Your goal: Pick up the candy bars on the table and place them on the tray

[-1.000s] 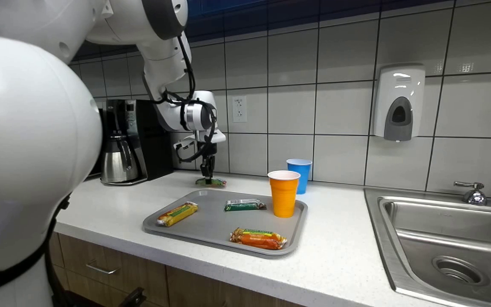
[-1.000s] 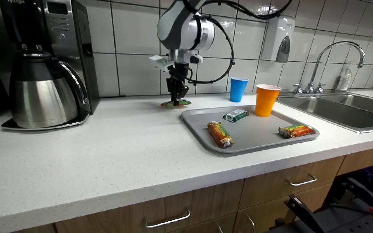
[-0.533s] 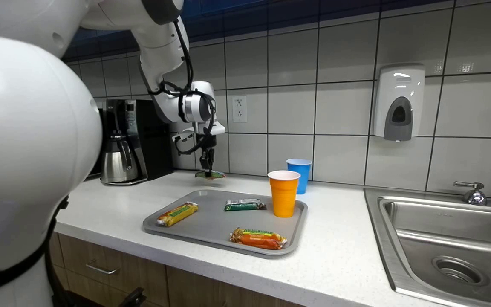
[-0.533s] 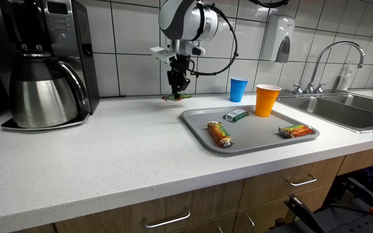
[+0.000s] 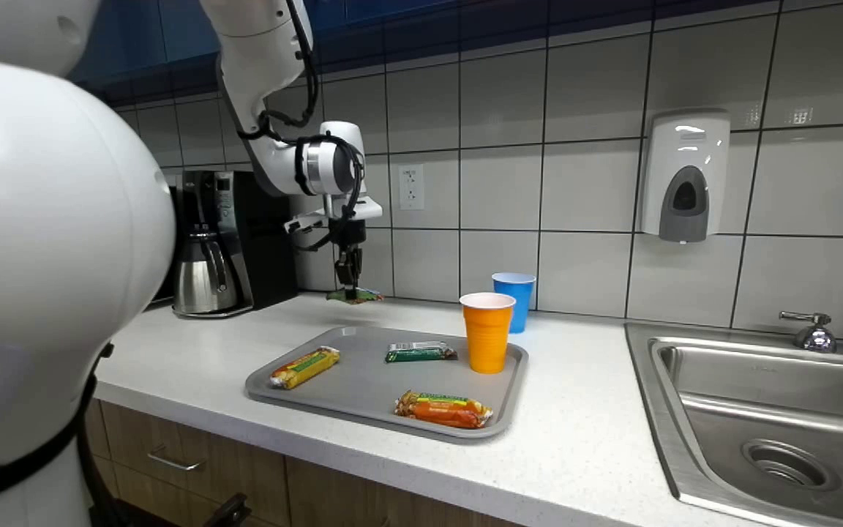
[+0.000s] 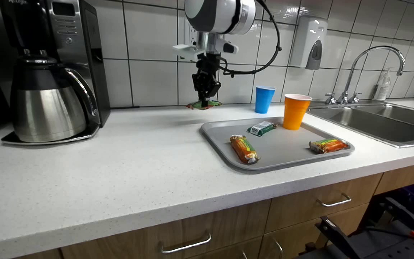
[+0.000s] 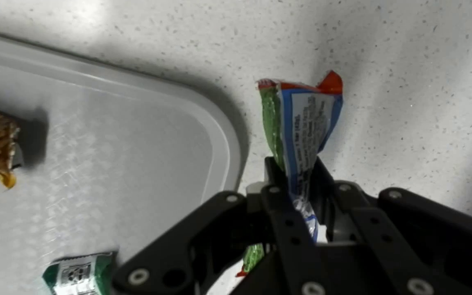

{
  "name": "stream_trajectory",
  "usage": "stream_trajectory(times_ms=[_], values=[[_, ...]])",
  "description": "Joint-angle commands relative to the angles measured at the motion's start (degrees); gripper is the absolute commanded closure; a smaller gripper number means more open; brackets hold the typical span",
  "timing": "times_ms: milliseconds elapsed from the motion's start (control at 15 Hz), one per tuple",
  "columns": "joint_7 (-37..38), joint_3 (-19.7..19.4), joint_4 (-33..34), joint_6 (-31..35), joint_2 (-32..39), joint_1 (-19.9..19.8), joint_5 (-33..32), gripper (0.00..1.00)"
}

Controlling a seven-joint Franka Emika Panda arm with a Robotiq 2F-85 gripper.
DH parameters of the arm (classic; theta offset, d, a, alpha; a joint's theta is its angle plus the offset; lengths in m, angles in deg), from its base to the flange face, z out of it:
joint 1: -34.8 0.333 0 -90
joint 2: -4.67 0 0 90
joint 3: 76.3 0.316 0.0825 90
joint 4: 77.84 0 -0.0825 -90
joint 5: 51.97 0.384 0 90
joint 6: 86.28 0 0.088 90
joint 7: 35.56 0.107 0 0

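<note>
Now the white arm [image 5: 257, 80] is stretched out above the counter [image 6: 131, 162], its wrist bent so that the gripper [image 6: 204, 103] is pointed downward in both exterior views. Between the fingers [image 7: 273, 174] a green-and-red candy bar [image 7: 301, 110] is pinched near its middle; in the wrist view one end is seen jutting past the tips and part of the other is glimpsed below. Bar and fingers are held clear of the counter, which is seen beneath them. Below and beside the fingers, to their left in the wrist view, the rounded corner of the tray [image 7: 224, 151] is found. Farther from the fingers, on the tray, a dark green candy bar [image 6: 262, 128], a yellow-orange candy bar [image 6: 244, 149], an orange-red packet [image 6: 328, 145] and an orange cup [image 6: 296, 113] are set. Across the fingers from the tray, a coffee maker [image 6: 72, 50] is placed.
</note>
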Motion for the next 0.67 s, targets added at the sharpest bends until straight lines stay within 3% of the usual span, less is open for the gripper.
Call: stream_trajectory(times_ms=[0, 600], values=[[-0.24, 0.79, -8.53, 0.78, -6.73, -0.86, -1.66, 0.95], [1.05, 0.72, -17.71, 1.30, -10.50, -2.34, -3.22, 0.95]])
